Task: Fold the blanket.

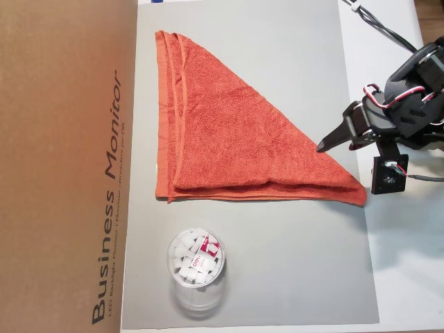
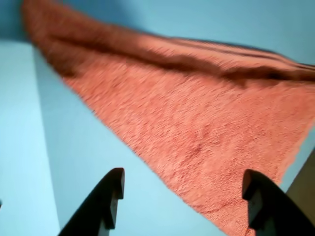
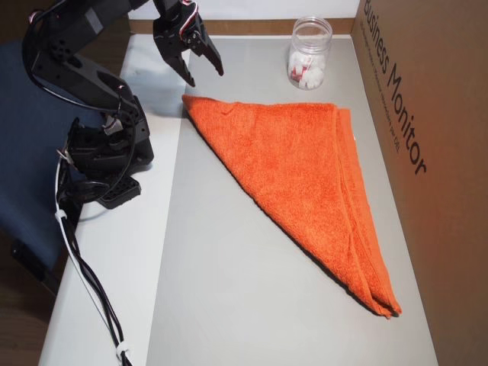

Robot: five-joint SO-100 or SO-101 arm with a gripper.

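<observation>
The blanket lies on the grey mat already doubled into a triangle; in an overhead view its long slanting edge runs from the upper left corner down to a sharp tip at lower right, and two hemmed edges stack along the left side and the bottom. The claw hovers just beside that slanting edge, near the lower-right tip, with the bulk of the cloth lying away from it toward the cardboard box; so the nearest corner is the pointed one, and the long axis of the fold runs diagonally past the fingers rather than across them. In the other overhead view the claw hangs above the same tip at the upper left of the triangle, apart from the cloth as far as can be judged. The wrist view shows the two dark fingers spread wide with only mat and blanket edge between them; the claw holds nothing. The blanket is thick, looped terry, orange-red, soft and likely to sag when lifted; the flat woven hem bands look firmer. A clear tub of small white pieces stands on the mat near the bottom hem, well apart from the claw. The desk beneath is white and smooth; the mat looks matte and flat.
</observation>
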